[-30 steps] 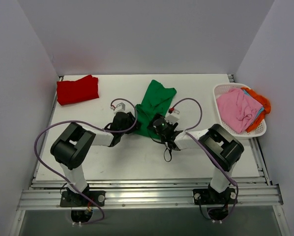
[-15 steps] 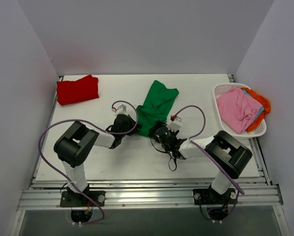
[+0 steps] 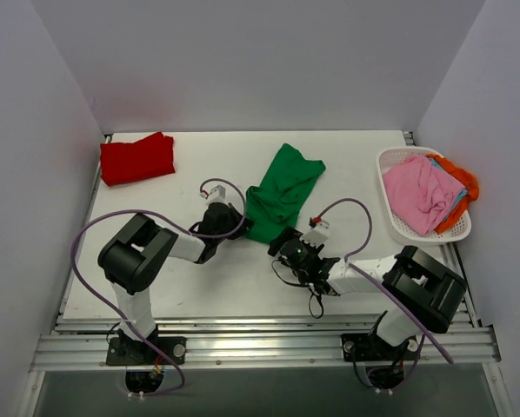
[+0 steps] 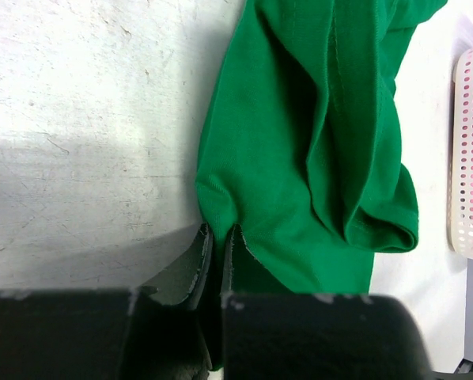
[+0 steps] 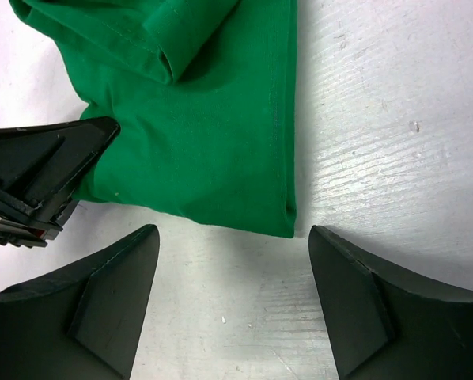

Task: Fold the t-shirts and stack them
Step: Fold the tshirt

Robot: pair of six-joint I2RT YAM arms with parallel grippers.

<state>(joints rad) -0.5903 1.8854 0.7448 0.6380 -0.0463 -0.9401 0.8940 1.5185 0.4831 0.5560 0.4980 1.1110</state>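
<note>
A bright green t-shirt point(image 3: 280, 187) lies crumpled and part folded at mid table. My left gripper point(image 3: 241, 226) is shut on its near left corner; the left wrist view shows the green t-shirt point(image 4: 315, 158) pinched between the jaws point(image 4: 217, 233). My right gripper point(image 3: 283, 241) is open and empty, just short of the shirt's near hem; in the right wrist view the green t-shirt point(image 5: 205, 134) lies beyond the spread fingers point(image 5: 118, 269). A folded red t-shirt point(image 3: 137, 158) sits at the far left. Pink point(image 3: 419, 191), orange point(image 3: 462, 182) and blue tees fill the basket.
A white lattice basket point(image 3: 390, 217) stands at the right edge of the table point(image 3: 243, 278). Purple cables loop from both arms over the table. The left gripper's finger point(image 5: 47, 166) shows in the right wrist view, touching the shirt. White walls enclose the back and sides.
My right gripper has let go of the green shirt and drawn back toward the near edge. The shirt has shifted right, its near part now bunched by the left gripper.
</note>
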